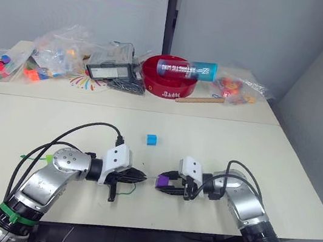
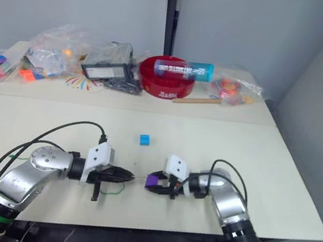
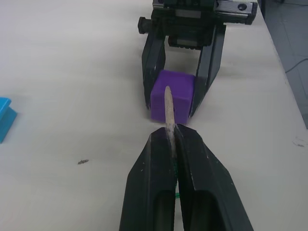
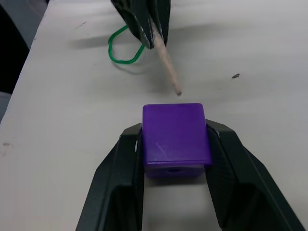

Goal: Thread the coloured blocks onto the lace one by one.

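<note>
I saw one purple block, a smooth matte plastic cube with a small round hole in the face toward the right wrist camera, sitting lower centre of the head view and clamped between the two black fingers of the right gripper, one finger flat on each side. Just left of it the lace showed as a thin green string looping on the table, ending in a stiff pale tapered tip, wood-like and pointed. The left gripper had its fingers pinched closed on that tip, the point sticking out past the fingertips toward the cube. In the right wrist view the tip ended just short of the block, apart from it; in the left wrist view it overlapped the purple face, so I could not tell contact there. Both grippers faced each other nose to nose, low in the frame.

I counted one sky blue block, a small glossy cube, alone on the table just above the gap between the grippers. The table was a smooth pale cream surface. Along the upper edge lay crinkly clear plastic bags of bright pieces, one round red bowl with one blue cylindrical can lying across it, and one thin wooden stick.
</note>
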Robot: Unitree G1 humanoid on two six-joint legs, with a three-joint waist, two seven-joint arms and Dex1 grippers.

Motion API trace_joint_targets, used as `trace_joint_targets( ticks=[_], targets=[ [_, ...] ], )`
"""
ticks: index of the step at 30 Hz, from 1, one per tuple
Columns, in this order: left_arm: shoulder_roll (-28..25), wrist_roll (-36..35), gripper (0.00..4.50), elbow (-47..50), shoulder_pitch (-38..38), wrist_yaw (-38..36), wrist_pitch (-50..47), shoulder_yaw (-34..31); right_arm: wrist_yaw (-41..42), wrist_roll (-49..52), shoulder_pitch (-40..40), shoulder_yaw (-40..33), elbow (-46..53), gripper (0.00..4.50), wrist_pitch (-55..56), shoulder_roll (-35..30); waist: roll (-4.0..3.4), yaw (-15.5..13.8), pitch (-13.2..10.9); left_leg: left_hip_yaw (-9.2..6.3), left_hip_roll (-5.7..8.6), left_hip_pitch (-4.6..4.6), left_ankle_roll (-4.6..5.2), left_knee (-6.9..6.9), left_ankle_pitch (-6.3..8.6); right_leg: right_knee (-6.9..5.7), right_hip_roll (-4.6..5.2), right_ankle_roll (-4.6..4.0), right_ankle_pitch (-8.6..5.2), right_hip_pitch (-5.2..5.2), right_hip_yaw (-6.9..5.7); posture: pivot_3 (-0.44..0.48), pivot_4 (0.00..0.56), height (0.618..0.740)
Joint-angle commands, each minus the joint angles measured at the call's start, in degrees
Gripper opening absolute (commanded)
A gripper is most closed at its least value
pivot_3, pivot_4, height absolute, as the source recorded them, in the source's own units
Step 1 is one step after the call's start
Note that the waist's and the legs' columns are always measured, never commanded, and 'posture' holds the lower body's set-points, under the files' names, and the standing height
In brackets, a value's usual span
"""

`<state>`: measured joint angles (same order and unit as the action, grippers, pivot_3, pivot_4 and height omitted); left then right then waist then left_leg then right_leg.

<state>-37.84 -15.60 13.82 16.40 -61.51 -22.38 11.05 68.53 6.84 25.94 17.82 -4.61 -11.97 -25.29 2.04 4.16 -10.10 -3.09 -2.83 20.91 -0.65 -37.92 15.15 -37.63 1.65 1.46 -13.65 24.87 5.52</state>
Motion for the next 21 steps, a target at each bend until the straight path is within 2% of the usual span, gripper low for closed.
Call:
trace_joint_targets(
  ticks=[1, 9, 15, 21],
  targets=[
    [-0.58, 1.33, 0.0, 0.16, 1.06, -0.44, 1.44, 1.02, -1.4, -1.49, -2.12, 3.41, 2.68, 1.19, -2.32, 0.34, 0.01, -0.02, 0.01, 0.0, 0.0, 0.0, 0.0, 0.0, 0.0, 0.01, 0.0, 0.0, 0.0, -0.01, 0.0, 0.0, 0.15, 0.731],
    [-0.27, 2.26, 0.0, -1.06, 1.52, 0.42, 2.11, 1.55, -0.99, -1.47, -2.0, 2.9, 2.65, 1.19, -1.48, -1.33, 0.01, -0.21, 0.01, 0.01, 0.0, -0.07, 0.0, 0.0, 0.0, 0.06, 0.0, 0.0, -0.01, -0.1, 0.01, 0.0, 0.15, 0.731],
    [-0.65, 0.78, 0.0, -1.22, 0.4, 0.12, 1.72, -0.34, -0.38, -1.09, -2.74, 2.77, 2.91, 1.19, -0.65, -2.49, 0.01, -0.34, 0.01, -0.01, 0.0, -0.15, 0.0, 0.0, 0.0, 0.1, 0.0, 0.01, -0.02, -0.23, 0.0, 0.0, 0.15, 0.731],
    [-1.52, 0.03, 0.0, -0.61, -0.47, 0.01, 1.31, -1.03, -0.32, -0.95, -2.66, 2.61, 2.58, 1.19, -0.25, -2.87, 0.01, -0.43, 0.0, -0.01, -0.01, -0.46, 0.07, 0.02, 0.05, 0.38, 0.0, 0.05, -0.06, -0.66, -0.02, 0.0, 0.15, 0.731]
  ],
)
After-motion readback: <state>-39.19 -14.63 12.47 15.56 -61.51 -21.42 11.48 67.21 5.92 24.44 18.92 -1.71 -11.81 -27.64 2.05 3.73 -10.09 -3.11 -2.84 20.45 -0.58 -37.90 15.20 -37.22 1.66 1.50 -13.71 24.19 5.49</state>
